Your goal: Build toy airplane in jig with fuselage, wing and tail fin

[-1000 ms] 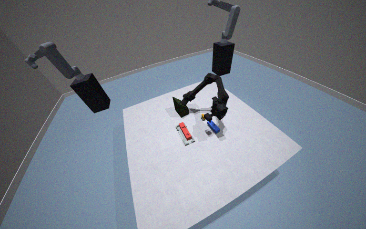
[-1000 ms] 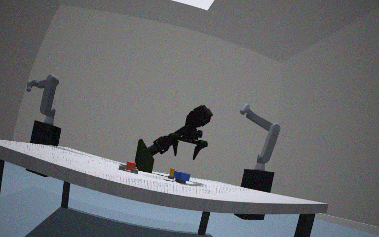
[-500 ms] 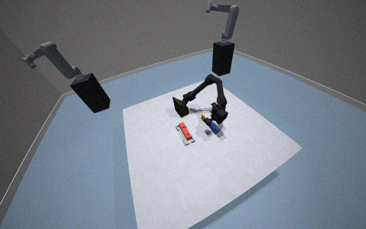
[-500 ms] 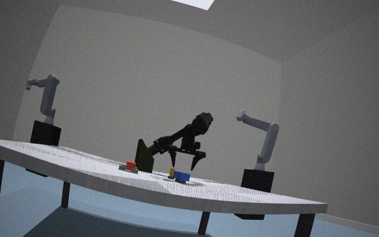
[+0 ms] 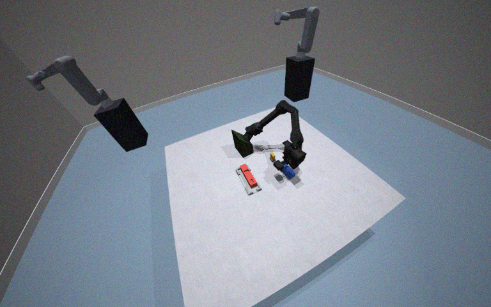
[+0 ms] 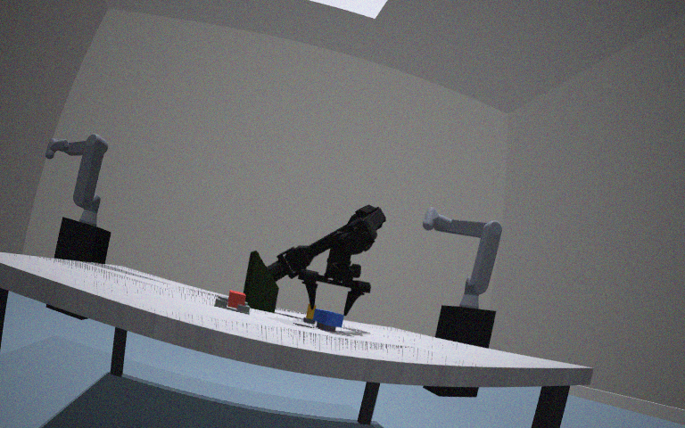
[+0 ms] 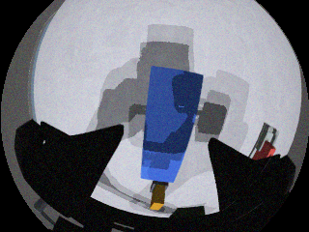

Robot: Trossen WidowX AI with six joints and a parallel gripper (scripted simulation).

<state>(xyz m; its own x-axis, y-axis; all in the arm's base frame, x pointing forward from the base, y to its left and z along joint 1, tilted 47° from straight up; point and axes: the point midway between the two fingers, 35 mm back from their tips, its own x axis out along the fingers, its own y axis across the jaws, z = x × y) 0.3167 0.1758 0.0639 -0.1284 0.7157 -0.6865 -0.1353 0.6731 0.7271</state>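
Observation:
The red fuselage (image 5: pixel 249 176) (image 6: pixel 236 299) (image 7: pixel 263 151) lies in the pale grey jig (image 5: pixel 254 190) (image 6: pixel 243 308) (image 7: pixel 268 130), with its socket side up. The blue wing (image 5: pixel 288 171) (image 6: pixel 328 318) (image 7: pixel 166 97) stands apart from the jig, above a dark piece on the table. The small yellow tail fin (image 5: pixel 272 157) (image 6: pixel 309 316) (image 7: pixel 157 196) stands upright near one end of the wing, on a dark foot. My gripper (image 6: pixel 329 310) (image 7: pixel 168 135) is open and empty. Its fingers point down on either side of the wing, with the tips around the height of its top. Any contact is not clear.
A dark green upright panel (image 5: pixel 241 144) (image 6: pixel 259 284) stands beside my arm's base, behind the jig. Two grey arms on black pedestals (image 5: pixel 121 125) (image 5: pixel 299 77) stand beyond the white table (image 5: pixel 217 235). Shadows lie around the wing.

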